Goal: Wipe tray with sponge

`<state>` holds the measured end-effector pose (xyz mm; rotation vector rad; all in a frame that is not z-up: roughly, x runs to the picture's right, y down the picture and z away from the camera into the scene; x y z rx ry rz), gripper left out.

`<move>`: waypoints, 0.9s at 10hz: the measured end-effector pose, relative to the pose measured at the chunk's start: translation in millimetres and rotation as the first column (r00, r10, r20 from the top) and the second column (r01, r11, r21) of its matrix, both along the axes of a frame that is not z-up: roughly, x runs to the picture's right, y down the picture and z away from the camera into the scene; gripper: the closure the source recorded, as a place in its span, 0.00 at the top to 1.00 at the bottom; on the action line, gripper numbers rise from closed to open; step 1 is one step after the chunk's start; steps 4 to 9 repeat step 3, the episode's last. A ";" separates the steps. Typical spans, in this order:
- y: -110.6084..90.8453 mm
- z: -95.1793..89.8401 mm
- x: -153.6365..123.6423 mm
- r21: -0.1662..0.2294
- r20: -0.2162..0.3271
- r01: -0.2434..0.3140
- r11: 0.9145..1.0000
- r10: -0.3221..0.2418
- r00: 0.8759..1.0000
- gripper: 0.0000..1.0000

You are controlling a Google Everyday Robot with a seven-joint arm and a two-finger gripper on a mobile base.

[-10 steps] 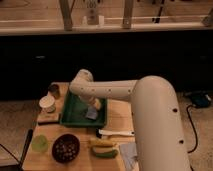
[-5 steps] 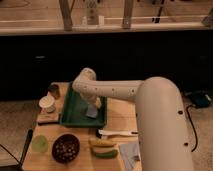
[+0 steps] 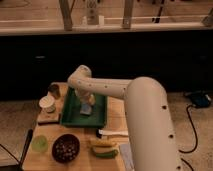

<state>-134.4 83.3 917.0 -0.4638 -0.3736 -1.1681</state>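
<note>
The green tray (image 3: 70, 114) lies on the wooden table at the left of the camera view. The blue-grey sponge (image 3: 87, 109) sits on the tray's floor near its middle. My gripper (image 3: 86, 102) reaches down into the tray from the white arm and stands right over the sponge, pressing on it or holding it. The gripper's lower part blends into the sponge.
A white cup (image 3: 47, 103) by a dark-edged light wooden block and a dark cup (image 3: 54, 91) stand left of the tray. In front are a dark bowl (image 3: 66, 148), a green lid (image 3: 40, 144), a banana (image 3: 102, 143) and a white utensil (image 3: 112, 133).
The gripper and the sponge have shifted slightly left, from the tray's right half to about its middle. The other objects have not moved.
</note>
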 end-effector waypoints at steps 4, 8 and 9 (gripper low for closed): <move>24.7 -10.3 -36.1 -0.059 0.119 0.084 0.995 -0.076 0.990 0.03; 24.7 -10.3 -36.1 -0.059 0.119 0.084 0.995 -0.076 0.990 0.03; 24.7 -10.3 -36.1 -0.059 0.119 0.084 0.995 -0.076 0.990 0.03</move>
